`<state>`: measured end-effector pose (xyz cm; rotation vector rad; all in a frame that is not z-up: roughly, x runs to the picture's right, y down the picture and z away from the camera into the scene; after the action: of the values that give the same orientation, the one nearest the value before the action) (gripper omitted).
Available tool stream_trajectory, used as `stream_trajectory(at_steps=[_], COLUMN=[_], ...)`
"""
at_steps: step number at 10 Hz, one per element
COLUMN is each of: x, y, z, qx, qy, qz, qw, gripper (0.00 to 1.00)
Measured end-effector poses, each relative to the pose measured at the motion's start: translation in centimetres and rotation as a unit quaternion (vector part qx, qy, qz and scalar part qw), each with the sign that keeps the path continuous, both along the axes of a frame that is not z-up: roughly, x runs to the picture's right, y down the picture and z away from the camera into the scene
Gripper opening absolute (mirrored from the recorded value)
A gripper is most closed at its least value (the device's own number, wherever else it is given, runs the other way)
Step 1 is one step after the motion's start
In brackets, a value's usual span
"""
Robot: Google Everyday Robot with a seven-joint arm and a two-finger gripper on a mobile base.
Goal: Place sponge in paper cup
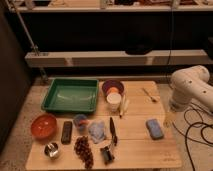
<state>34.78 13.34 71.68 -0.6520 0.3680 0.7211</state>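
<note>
One sponge, one paper cup, one tray, red bowl, purple bowl, arm bent at table's right edge, gripper raised near sponge, grip impossible to tell.

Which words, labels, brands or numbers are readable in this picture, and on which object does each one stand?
No readable text: nothing legible shows on the paper cup, the sponge or the green tray.
The gripper, hanging below the white arm at the table's right edge beside the sponge, shows no legible mark either.
</note>
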Motion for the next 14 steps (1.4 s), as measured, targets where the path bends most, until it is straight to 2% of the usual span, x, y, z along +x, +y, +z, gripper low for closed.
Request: stream_trajectory(at_steps=[2,4,7,10,12,14], x=[0.3,-0.1,-0.9,-2.5,-3.8,-5.3], y=[0.6,2.4,7.1,11.5,12.1,11.5], z=[0.2,1.4,5.1,7.1,7.8,7.3], qx=[-0.006,-0.02,-0.039,-0.058,-0.059,-0.054], qy=[0.01,0.021,0.034,0.015,0.003,-0.004], qz=[0.009,0.024,0.042,0.025,0.006,-0.006], qw=[0.9999,0.9993,0.9978,0.9979,0.9982,0.9985], gripper=[0.8,0.8,0.8,0.8,0.8,0.8])
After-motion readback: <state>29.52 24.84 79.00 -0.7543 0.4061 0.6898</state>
